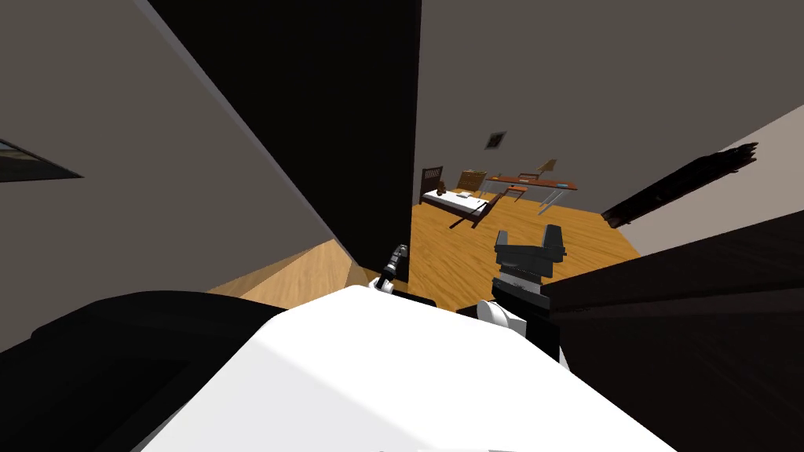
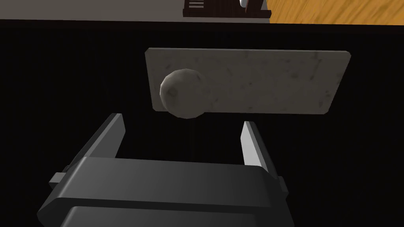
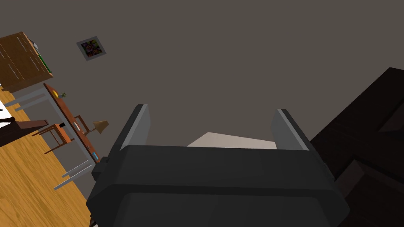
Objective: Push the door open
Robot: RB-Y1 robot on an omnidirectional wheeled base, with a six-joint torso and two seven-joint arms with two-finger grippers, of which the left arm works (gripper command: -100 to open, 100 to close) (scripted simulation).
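Note:
The door (image 1: 330, 133) is a tall, very dark slab ahead and to my left, its edge beside a gap onto a room with a wooden floor. A worn grey plate (image 2: 252, 80) on the door (image 2: 59, 79) carries a round grey knob (image 2: 184, 93). My left gripper (image 2: 181, 136) is open just short of the door face, with the knob a little beyond and between its fingers, untouched. It appears small at the door's edge (image 1: 397, 257) in the head view. My right gripper (image 1: 530, 245) is open and empty, held up in the gap; its fingers (image 3: 138, 126) point at a grey wall.
A dark panelled surface (image 1: 691, 282) stands close on my right, also seen beside the right gripper (image 3: 367, 149). Through the gap lie an orange wooden floor (image 1: 487, 251), a bed (image 1: 459, 202), a long desk (image 1: 534, 182) and a chair (image 3: 59, 136). A grey wall (image 1: 118, 157) runs along my left.

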